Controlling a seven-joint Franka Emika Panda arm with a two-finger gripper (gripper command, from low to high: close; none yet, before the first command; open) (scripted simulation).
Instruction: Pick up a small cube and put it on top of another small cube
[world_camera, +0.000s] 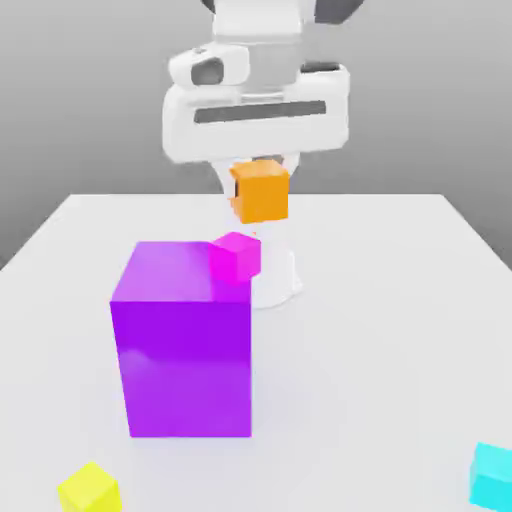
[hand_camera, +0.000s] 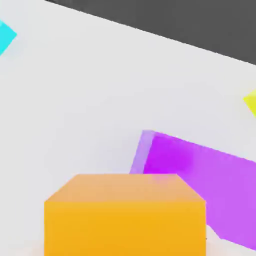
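Orange cube (world_camera: 261, 192) held aloft at upper centre of the exterior frame, directly under the white hand (world_camera: 258, 172), clamped in it and clear of the bench (world_camera: 400, 300). Fingers themselves mostly hidden behind the cube and the hand's body; grip read from the cube hanging there with nothing beneath it. Seen from the hand's camera, same orange cube (hand_camera: 125, 215) large at lower centre of the frame, lower edge cut off by the frame border.

Magenta-pink cube (world_camera: 236, 257) just below the orange one at frame centre, apart from it, partly covering the top right corner of the big purple block (world_camera: 183, 340). Contact between pink cube and purple block impossible to judge. Purple block standing on the bench at centre left; in the hand view (hand_camera: 200, 185) at right of centre, partly covered by the orange cube and cut off at the right edge.

Yellow cube (world_camera: 90, 489) at lower left, cyan cube (world_camera: 492, 476) at lower right, both clipped by the frame edges. Robot base partly hidden behind the cubes. No legible writing or labels anywhere.
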